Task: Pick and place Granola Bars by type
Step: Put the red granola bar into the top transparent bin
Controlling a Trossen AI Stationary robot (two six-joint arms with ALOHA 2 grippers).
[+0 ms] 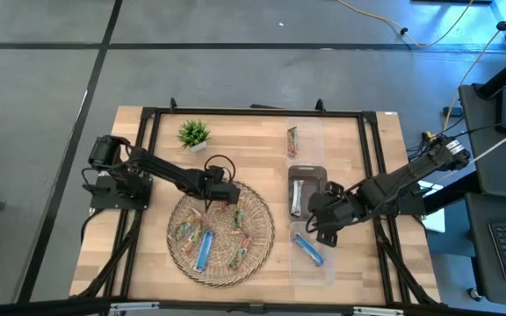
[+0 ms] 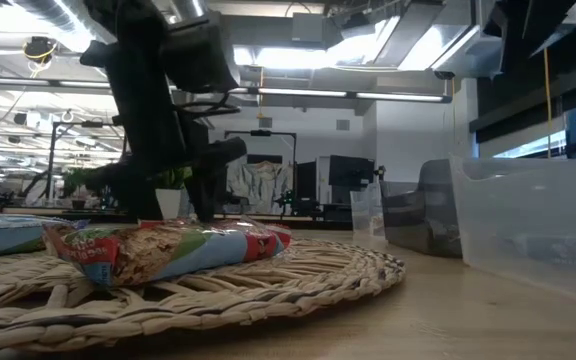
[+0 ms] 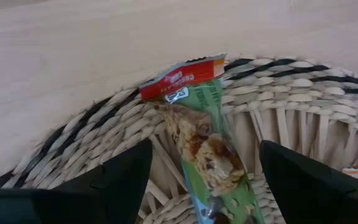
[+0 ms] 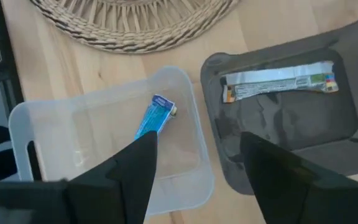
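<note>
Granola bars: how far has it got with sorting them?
Done: one granola bar lies in each of three containers, including a blue bar and a silver bar. In hand: the open left claw straddles a green bar. Several remain on the woven mat.

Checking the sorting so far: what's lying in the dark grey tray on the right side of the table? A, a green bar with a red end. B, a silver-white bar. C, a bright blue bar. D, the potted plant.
B: the right wrist view shows a silver-white bar lying in the dark grey tray, while the blue bar sits in the clear bin beside it.
</note>
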